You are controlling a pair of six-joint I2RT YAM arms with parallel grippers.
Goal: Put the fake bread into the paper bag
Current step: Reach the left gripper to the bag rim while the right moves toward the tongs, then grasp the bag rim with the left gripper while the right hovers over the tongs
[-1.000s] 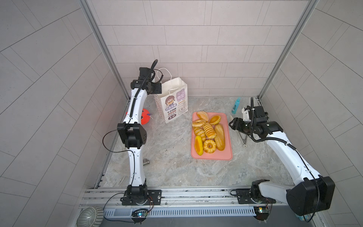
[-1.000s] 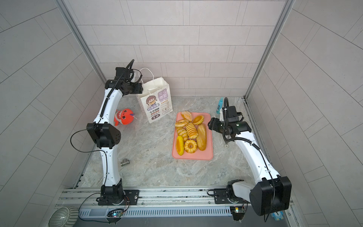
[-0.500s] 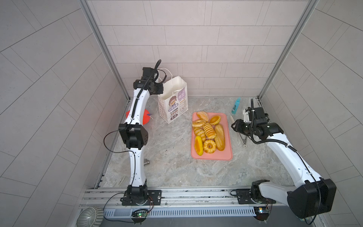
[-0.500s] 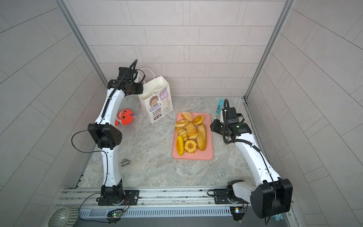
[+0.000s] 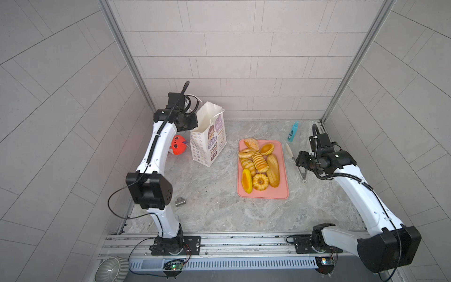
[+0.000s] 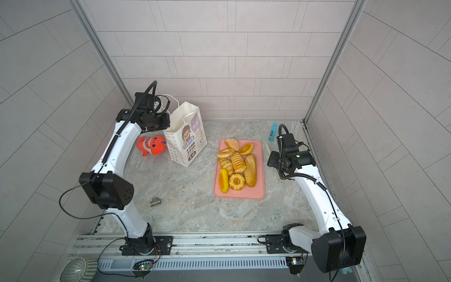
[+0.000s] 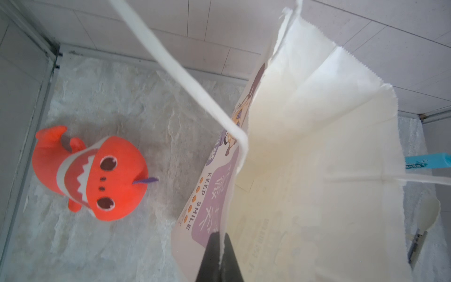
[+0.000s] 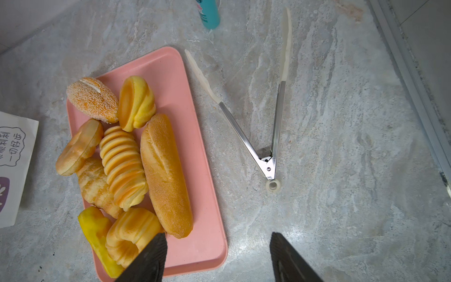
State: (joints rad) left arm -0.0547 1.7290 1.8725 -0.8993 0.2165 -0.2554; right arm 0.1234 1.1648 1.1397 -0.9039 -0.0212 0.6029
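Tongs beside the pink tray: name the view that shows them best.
Right wrist view: the tongs lie whole and close, spread in a V. In both top views they are small and partly covered. The left wrist view shows perhaps one tip.

Grey tiled walls enclose a marbled tabletop.

Bright, even light; soft shadows; wide-angle edge distortion.
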